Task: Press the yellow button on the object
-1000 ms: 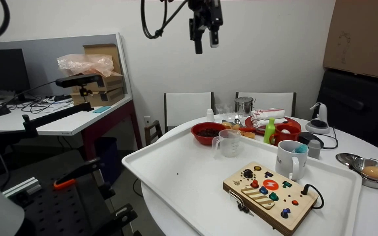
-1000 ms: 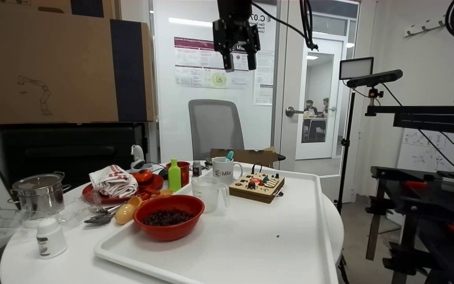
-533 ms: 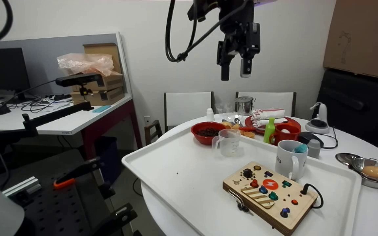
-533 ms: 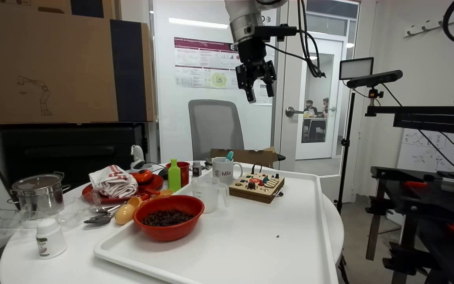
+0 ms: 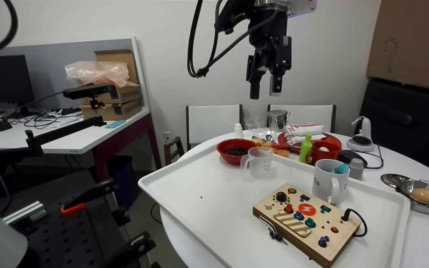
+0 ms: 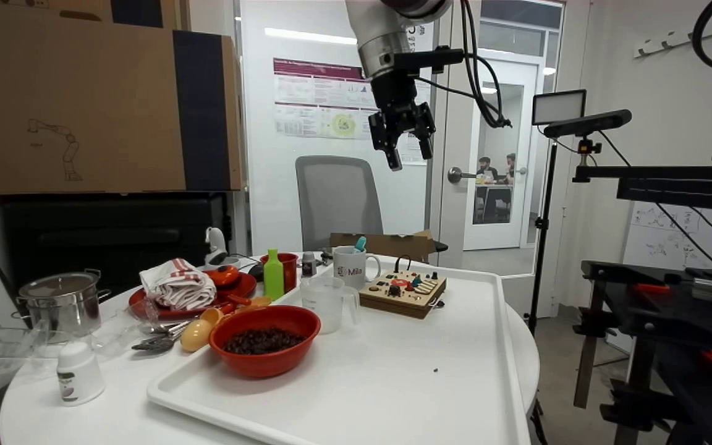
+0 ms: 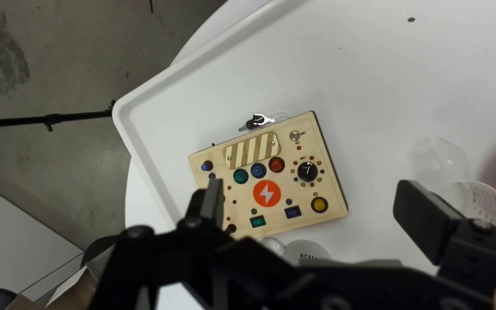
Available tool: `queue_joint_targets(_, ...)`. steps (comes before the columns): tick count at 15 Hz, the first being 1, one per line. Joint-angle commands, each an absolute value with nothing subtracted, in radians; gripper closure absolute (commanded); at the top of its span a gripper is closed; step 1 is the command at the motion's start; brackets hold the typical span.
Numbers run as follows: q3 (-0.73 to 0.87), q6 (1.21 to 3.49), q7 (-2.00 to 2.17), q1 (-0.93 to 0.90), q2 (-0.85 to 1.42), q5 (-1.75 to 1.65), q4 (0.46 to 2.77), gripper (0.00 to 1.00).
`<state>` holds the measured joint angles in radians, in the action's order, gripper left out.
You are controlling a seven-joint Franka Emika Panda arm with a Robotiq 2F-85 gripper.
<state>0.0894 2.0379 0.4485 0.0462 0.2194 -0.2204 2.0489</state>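
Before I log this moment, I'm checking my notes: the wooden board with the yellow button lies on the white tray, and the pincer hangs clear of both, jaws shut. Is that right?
Almost: the pincer is open, not shut, its fingers well apart in the wrist view. The wooden board with the yellow button does lie on the white tray, and the pincer hangs clear of both.
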Motion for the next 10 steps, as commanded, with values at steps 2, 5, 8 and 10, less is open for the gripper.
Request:
queue_joint_targets(2, 0.098, 2.119, 0.308, 0.066, 0.235, -0.197, 2.06, 0.0)
queue_joint_targets(5, 0.098, 2.139, 0.153, 0.106, 0.284, -0.113, 2.035, 0.0)
queue_joint_targets(8, 0.095, 2.109, 0.01, 0.148, 0.364, -0.029, 1.99, 0.0)
queue_joint_targets(10, 0.085, 2.084, -0.079, 0.173, 0.418, 0.019, 1.96, 0.0)
